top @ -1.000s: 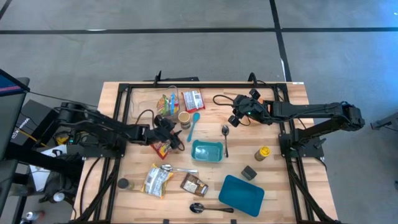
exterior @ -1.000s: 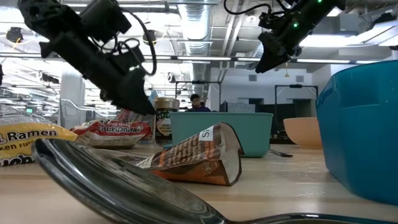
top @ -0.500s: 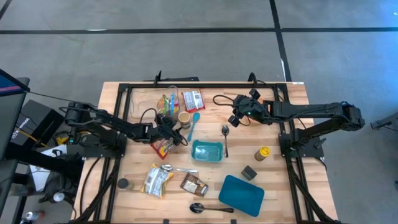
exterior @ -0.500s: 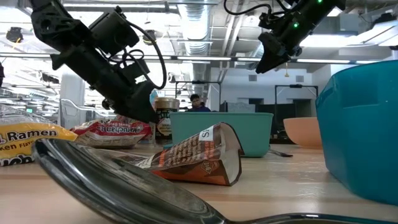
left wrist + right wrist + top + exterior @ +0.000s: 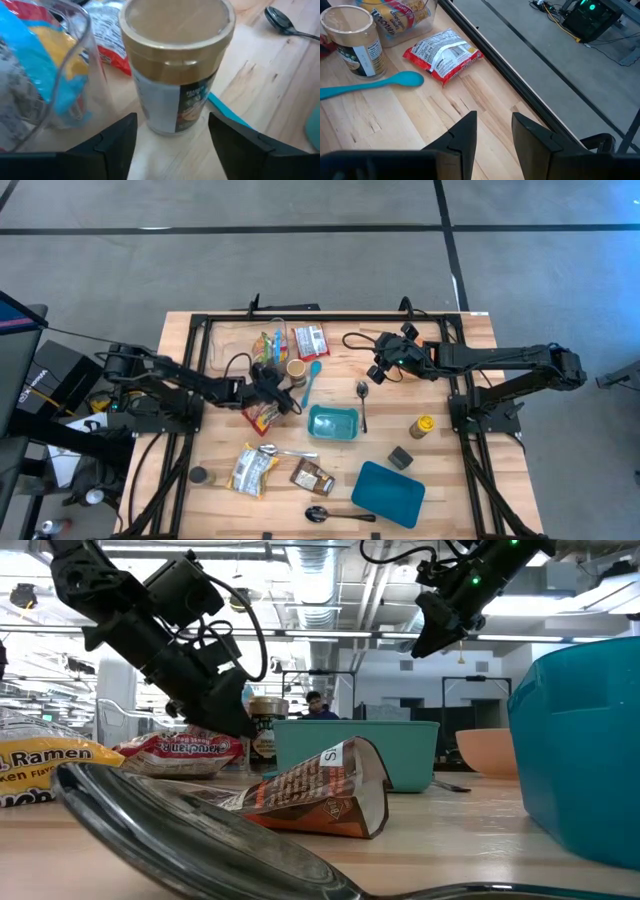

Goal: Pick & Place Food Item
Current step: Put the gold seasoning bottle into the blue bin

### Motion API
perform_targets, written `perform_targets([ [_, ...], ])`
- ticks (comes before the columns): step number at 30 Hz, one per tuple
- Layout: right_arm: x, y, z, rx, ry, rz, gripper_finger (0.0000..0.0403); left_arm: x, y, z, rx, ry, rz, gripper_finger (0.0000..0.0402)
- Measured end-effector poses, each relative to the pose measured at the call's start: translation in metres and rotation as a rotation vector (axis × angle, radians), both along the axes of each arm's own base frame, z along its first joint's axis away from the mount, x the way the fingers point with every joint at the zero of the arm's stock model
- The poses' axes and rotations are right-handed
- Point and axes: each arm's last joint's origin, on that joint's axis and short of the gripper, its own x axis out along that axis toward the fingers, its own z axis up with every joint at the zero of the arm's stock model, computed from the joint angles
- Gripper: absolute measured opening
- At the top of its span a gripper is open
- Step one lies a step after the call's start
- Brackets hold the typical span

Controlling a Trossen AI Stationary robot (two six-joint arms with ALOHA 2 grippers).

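Wooden tabletop (image 5: 440,470), crowded with packets, spoons and teal bins. The left gripper (image 5: 170,135) sits low with its fingers spread apart, empty, just short of the brown-lidded jar (image 5: 175,65), which stands upright beside the clear container (image 5: 47,75) and a teal spoon (image 5: 309,380). A good grasp likely means advancing level, centring the jar. Room is tight on the container side. The right gripper (image 5: 492,132) hangs above the table, fingers parted, holding nothing.

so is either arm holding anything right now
No. The left tool stands open in front of the jar without touching it, and the right tool hangs over bare table with nothing between its fingers.
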Motion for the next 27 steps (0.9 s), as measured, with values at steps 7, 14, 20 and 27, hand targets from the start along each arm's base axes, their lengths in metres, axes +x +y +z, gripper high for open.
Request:
perform_targets([
  [7,0.0,0.0,0.0,0.0,0.0,0.0,0.0116,-0.001,0.014,0.0,-0.006,0.01,0.019,0.0332],
  [14,0.0,0.0,0.0,0.0,0.0,0.0,0.0116,-0.001,0.015,0.0,-0.024,0.008,0.004,0.0382],
  [20,0.0,0.0,0.0,0.0,-0.001,0.0,0.0116,0.002,0.015,-0.001,0.013,0.014,-0.041,0.039],
  [27,0.0,0.0,0.0,0.0,-0.003,0.0,0.0116,0.009,0.016,-0.01,0.034,0.017,-0.076,0.0384],
])
